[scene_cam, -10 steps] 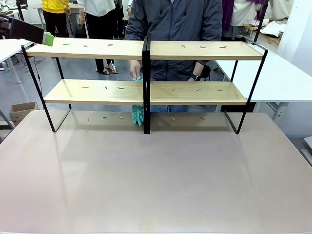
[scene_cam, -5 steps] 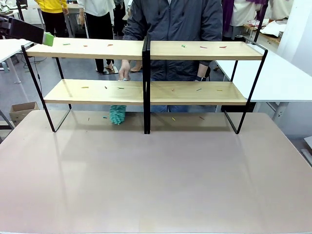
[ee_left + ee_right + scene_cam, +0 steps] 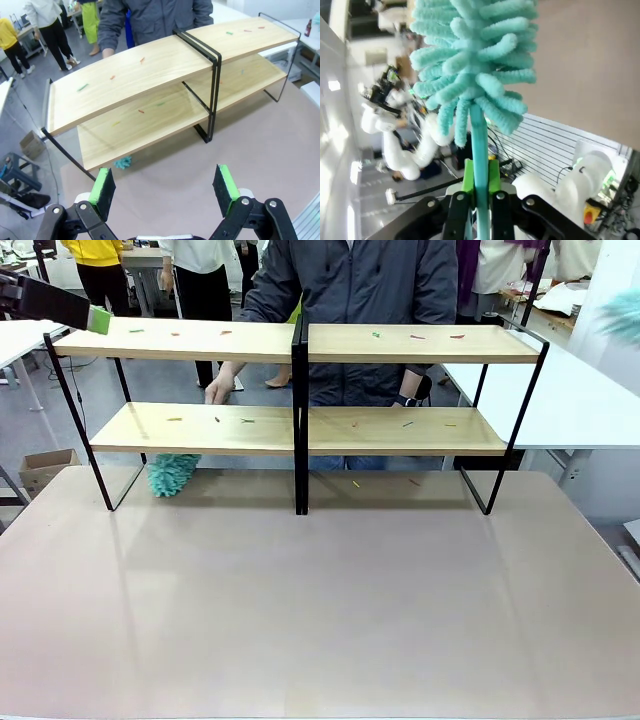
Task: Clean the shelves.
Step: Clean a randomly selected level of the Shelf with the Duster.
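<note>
Along the far edge of the table, shelves flecked with scraps; right gripper clenched on a duster, left gripper spread empty by the left end of the top board. Best to sweep lengthwise, lightly, toward one end

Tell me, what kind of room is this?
Probably a robot lab or workshop: the right gripper holds a teal duster, wooden shelves stand on a work table, and another white table stands behind.
</note>
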`<state>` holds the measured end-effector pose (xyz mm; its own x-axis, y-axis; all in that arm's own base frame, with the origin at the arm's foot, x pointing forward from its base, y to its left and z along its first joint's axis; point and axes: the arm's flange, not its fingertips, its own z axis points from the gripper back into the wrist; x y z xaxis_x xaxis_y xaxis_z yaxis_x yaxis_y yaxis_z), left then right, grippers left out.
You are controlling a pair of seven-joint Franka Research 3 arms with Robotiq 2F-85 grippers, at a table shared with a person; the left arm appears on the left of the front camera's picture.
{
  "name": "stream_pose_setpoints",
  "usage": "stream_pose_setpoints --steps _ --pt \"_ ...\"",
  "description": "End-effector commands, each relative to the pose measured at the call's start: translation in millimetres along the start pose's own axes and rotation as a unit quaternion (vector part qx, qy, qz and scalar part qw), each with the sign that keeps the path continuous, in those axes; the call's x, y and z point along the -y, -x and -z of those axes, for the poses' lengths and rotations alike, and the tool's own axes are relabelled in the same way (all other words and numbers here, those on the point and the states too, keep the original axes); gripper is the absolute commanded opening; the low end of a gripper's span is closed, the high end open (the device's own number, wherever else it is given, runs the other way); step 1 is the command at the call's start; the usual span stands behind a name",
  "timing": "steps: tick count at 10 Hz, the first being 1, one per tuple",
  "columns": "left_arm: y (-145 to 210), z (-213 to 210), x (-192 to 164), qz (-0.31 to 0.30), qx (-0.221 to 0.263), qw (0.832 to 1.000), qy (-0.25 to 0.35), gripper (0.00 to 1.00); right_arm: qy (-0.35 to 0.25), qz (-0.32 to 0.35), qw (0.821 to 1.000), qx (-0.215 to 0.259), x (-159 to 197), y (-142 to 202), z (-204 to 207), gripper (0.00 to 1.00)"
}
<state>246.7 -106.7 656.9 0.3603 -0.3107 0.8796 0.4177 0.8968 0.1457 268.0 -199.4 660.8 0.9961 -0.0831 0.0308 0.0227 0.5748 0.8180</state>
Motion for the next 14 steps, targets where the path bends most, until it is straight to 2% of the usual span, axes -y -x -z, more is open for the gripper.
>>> stream_pose_setpoints --steps 1,4,7,8,9,10,11,12,14 --pt "1.5 0.9 -0.6 -0.002 0.003 1.0 0.0 1.0 0.051 -0.028 0.996 -0.065 9.5 -32.4 58.5 0.12" --pt "1.5 0.9 -0.6 -0.002 0.003 1.0 0.0 1.0 0.112 -0.023 0.98 -0.165 10.1 -34.1 105.3 0.12" --pt "1.5 0.9 -0.6 -0.002 0.003 1.0 0.0 1.0 0.12 -0.052 0.958 -0.257 16.9 -15.3 142.7 0.12" --pt "1.5 0.9 -0.6 -0.002 0.003 1.0 0.0 1.0 0.104 -0.006 0.976 -0.193 11.6 -34.8 124.7 0.12" --pt "1.5 0.9 -0.6 -0.002 0.003 1.0 0.0 1.0 0.109 -0.017 0.968 -0.224 13.0 -26.7 134.6 0.12" --pt "1.5 0.9 -0.6 -0.002 0.003 1.0 0.0 1.0 0.148 -0.035 0.957 -0.249 13.3 -21.9 132.9 0.12" --pt "1.5 0.9 -0.6 -0.002 0.003 1.0 0.0 1.0 0.189 -0.061 0.94 -0.278 14.1 -21.6 165.8 0.12" --pt "1.5 0.9 -0.6 -0.002 0.003 1.0 0.0 1.0 0.194 -0.082 0.928 -0.306 16.5 -26.6 201.9 0.12" --pt "1.5 0.9 -0.6 -0.002 0.003 1.0 0.0 1.0 0.18 -0.118 0.932 -0.293 18.3 -33.2 259.0 0.12"
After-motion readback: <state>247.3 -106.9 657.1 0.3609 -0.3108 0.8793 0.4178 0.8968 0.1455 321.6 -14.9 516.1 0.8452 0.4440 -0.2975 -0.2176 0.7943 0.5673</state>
